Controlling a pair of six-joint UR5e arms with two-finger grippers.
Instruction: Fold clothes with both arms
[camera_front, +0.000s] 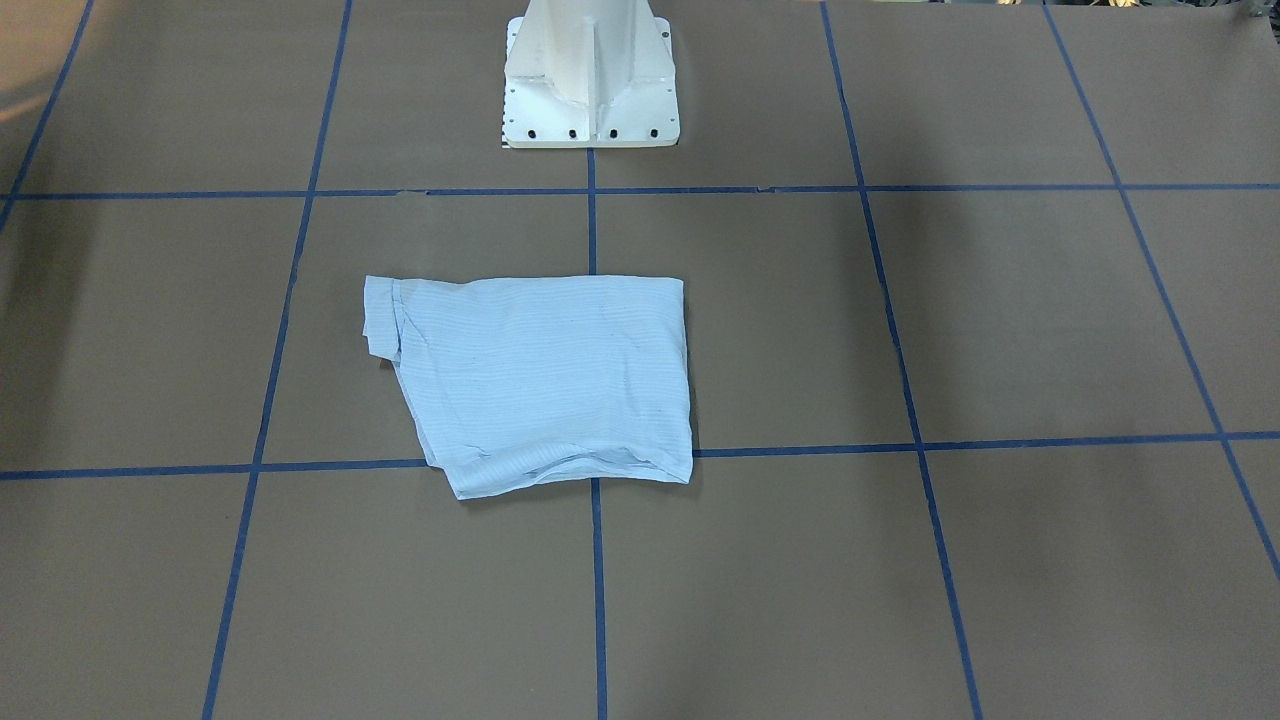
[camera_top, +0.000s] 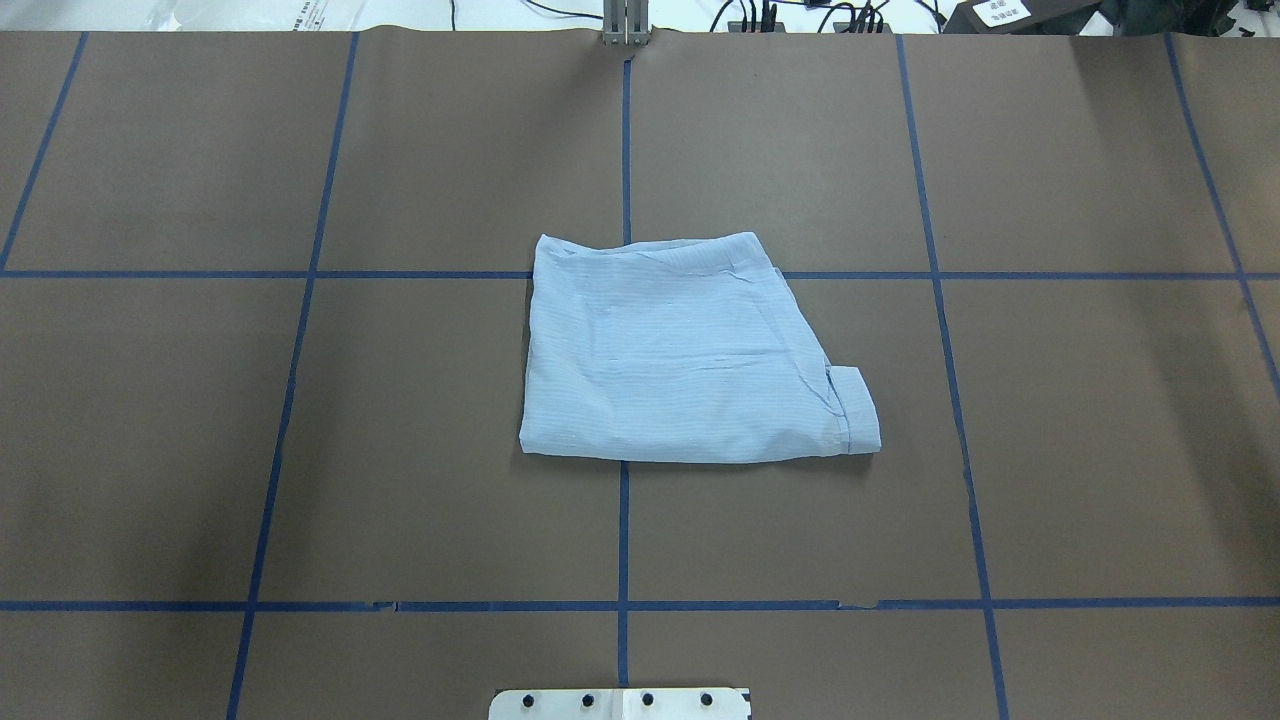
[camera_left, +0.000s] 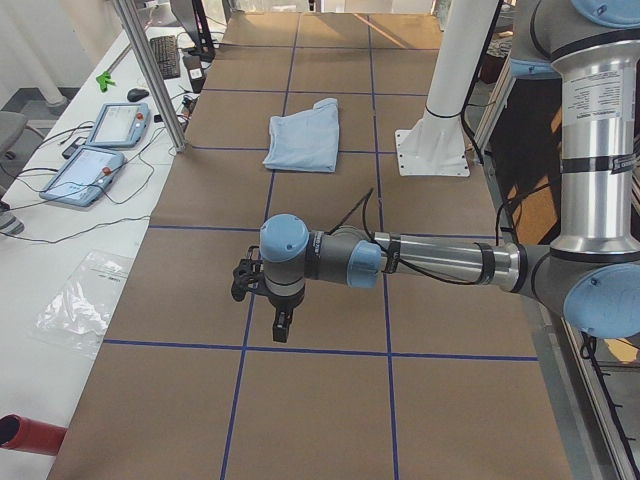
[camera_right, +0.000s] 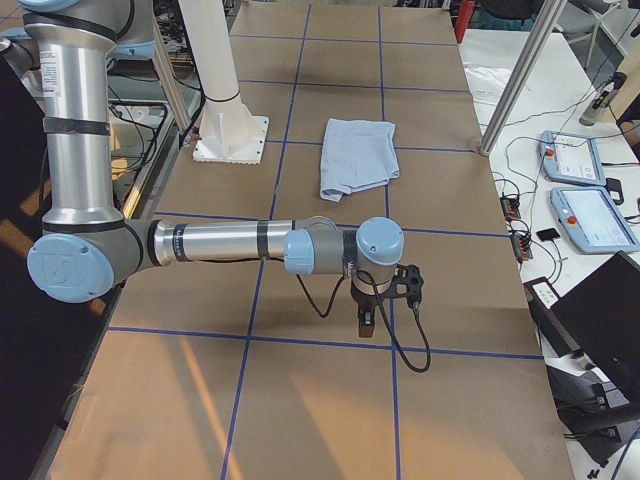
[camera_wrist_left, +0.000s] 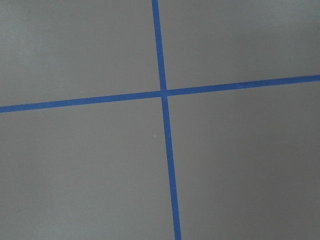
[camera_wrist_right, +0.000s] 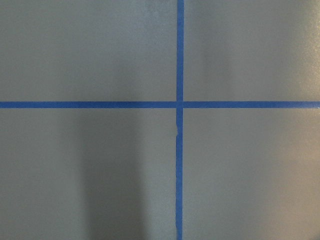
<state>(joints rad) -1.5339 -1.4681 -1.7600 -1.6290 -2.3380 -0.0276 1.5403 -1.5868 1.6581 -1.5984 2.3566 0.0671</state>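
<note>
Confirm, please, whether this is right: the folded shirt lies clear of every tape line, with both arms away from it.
No: the folded shirt covers a crossing of tape lines, as the overhead exterior view shows; both arms are away from it.

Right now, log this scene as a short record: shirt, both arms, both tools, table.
shirt: light blue, folded into a rough rectangle, lying flat at mid-table, small flap sticking out at one corner
left arm: stretched high over bare table, away from the shirt
left tool: points down, apart from the shirt; open or shut cannot be told
right arm: same pose at the opposite end
right tool: points down, apart from the shirt; open or shut cannot be told
table: brown cover, blue tape grid
</note>
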